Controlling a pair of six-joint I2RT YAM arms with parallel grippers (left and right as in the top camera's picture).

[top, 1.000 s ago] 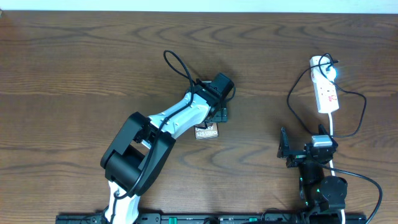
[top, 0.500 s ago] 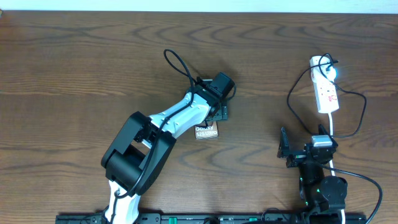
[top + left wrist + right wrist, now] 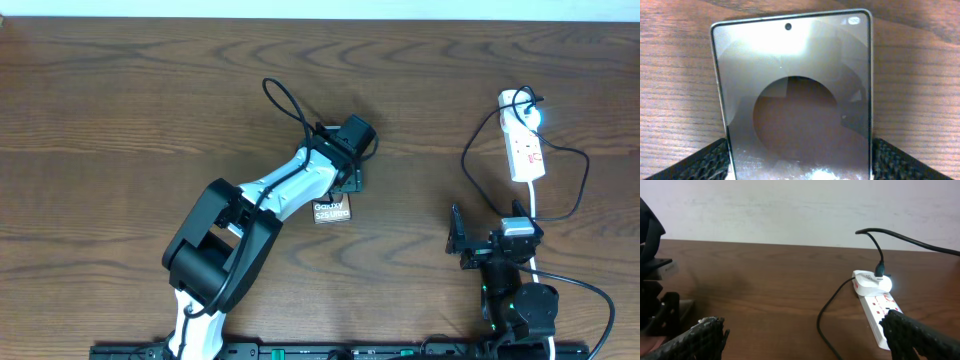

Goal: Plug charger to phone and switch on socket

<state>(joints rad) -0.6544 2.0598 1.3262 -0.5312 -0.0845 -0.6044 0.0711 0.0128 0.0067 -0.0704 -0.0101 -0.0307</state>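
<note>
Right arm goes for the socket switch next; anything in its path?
Nothing solid. Only the strip's thick white cord and the charger, a thin black cable that lies looped on the table between the right gripper and the socket, with strands on both sides of the strip.

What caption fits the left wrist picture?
Left claw gripping the phone by its sides, wooden table behind.

Bare wood lies open along the far edge and left side of the table (image 3: 110, 90), and in the wide gap between the arms. The left arm (image 3: 290, 185) slants across the middle, its fingers (image 3: 702, 161) hugging both long edges of the phone (image 3: 795, 100). By the socket (image 3: 523, 145), the charger (image 3: 465, 160) cable loops out on both sides, and the thick white cord (image 3: 532, 202) runs toward the right arm (image 3: 515, 290), fencing that approach.
</note>
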